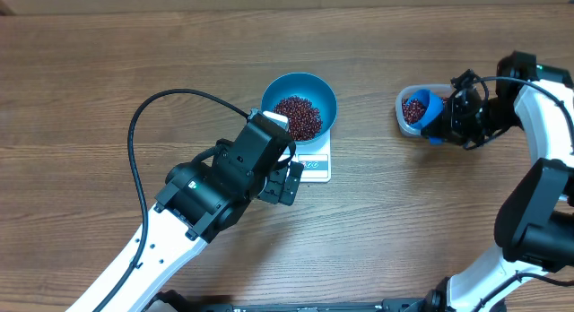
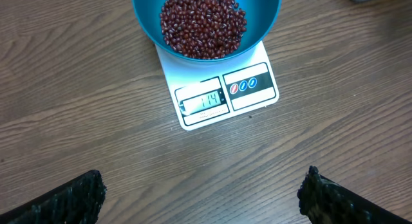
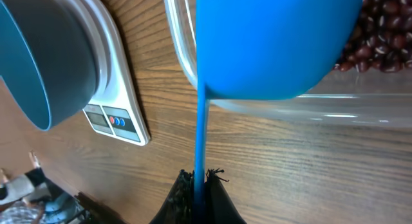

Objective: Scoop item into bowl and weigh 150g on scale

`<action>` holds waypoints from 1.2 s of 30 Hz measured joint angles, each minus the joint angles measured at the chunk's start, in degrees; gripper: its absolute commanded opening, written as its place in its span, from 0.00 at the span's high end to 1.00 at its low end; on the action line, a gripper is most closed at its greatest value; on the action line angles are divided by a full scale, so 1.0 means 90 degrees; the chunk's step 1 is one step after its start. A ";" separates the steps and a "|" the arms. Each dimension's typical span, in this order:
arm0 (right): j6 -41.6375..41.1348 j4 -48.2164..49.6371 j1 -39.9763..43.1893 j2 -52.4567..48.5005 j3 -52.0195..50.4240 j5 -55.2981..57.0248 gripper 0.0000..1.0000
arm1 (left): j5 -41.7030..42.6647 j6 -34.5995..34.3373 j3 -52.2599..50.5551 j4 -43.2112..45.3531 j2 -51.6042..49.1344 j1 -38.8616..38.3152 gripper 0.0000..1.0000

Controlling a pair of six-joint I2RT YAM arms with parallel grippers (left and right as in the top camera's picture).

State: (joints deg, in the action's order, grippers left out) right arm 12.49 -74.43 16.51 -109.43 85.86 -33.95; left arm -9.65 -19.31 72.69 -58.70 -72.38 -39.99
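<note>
The blue bowl (image 1: 299, 104) stands on the white scale (image 1: 316, 167) and holds a heap of red-brown beans (image 1: 298, 117). In the left wrist view the beans (image 2: 203, 24) cover only part of the bowl's bottom, and the scale (image 2: 254, 63) has a lit display (image 2: 203, 100) reading 114. My left gripper (image 2: 203, 201) hovers open over bare table just in front of the scale, nothing between its fingers (image 2: 71, 198). My right gripper (image 3: 201, 185) is shut on the thin handle of a blue scoop (image 3: 277, 44). The scoop (image 1: 418, 109) carries beans above a clear tub (image 1: 401, 99).
The clear tub (image 3: 270, 108) at the right holds more beans (image 3: 376, 37). A black cable (image 1: 143, 124) loops over the table left of the left arm. The right arm's white links (image 1: 547, 124) run along the right edge.
</note>
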 measured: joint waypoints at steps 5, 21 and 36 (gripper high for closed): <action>0.0078 0.0262 0.0202 0.0000 -0.0418 -0.0430 0.96 | 0.0000 -0.0002 0.0000 0.0000 0.0000 0.0000 0.00; 0.0355 0.0194 0.0454 0.0000 -0.0508 -0.1253 0.96 | 0.0000 -0.0002 0.0000 0.0000 0.0000 0.0000 0.00; 0.0357 0.0160 0.0884 0.0000 -0.0539 -0.1671 0.96 | 0.0000 -0.0002 0.0000 0.0000 0.0000 0.0000 0.00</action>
State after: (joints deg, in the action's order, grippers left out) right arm 15.70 -72.99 24.47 -109.43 81.01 -48.99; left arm -9.65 -19.33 72.69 -58.70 -72.38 -39.99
